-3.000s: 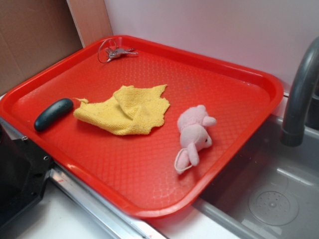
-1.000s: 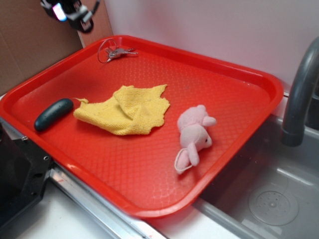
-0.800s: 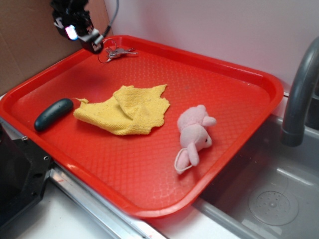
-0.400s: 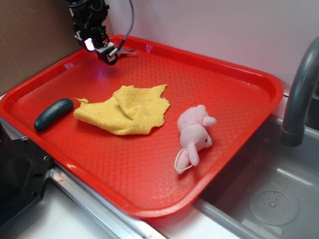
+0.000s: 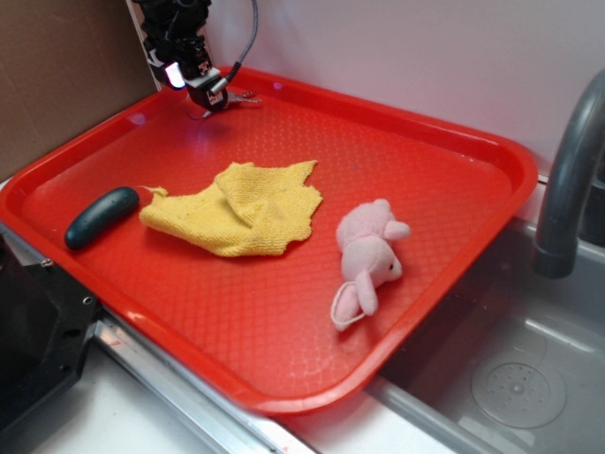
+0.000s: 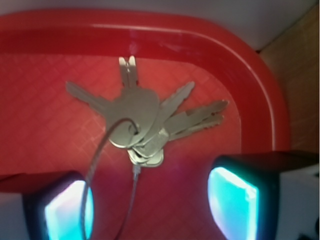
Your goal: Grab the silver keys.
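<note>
Gripper (image 6: 145, 200) spread over the silver keys (image 6: 142, 122); they look light, stiff, slippery, flat. We'd pinch the stacked heads.

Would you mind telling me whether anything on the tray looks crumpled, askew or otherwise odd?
Only the yellow cloth stands out: it lies rumpled and folded over itself mid-tray. The silver keys lie fanned out flat in the corner.
</note>
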